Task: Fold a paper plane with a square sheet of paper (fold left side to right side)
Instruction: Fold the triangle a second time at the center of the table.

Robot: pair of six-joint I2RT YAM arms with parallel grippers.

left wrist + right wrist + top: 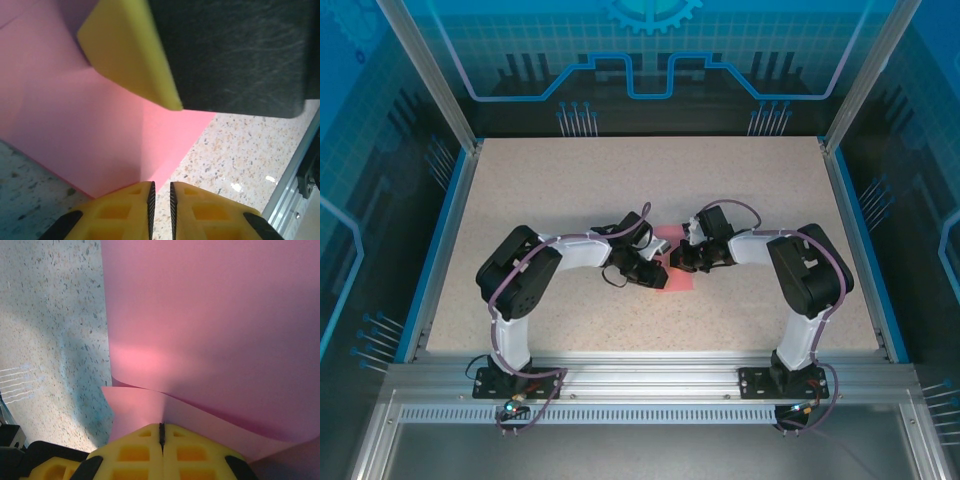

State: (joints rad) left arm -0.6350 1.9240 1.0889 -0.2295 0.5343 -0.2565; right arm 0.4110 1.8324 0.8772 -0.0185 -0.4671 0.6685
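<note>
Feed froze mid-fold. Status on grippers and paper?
Right gripper shut, pinching the lifted edge of the pink sheet. Left gripper nearly closed, slim gap, apparently empty, at the sheet's edge. Grippers close together over it.

The right end effector [161,434] sits at the bottom of this view. Its two yellow fingers [127,452] are pressed tight together, with just a thin dark line between them. The pink square sheet of paper [215,325] starts right at the tips, and it looks pinched there. One part of the paper is lifted up and bends in a soft curve. Another pink layer lies under it, with a corner poking out to the left. A bright spot shines on the lifted part. Beside the paper is the speckled worktop [50,310], with a dark shadow across it. A black part [20,457] shows beside the yellow fingers.
</note>
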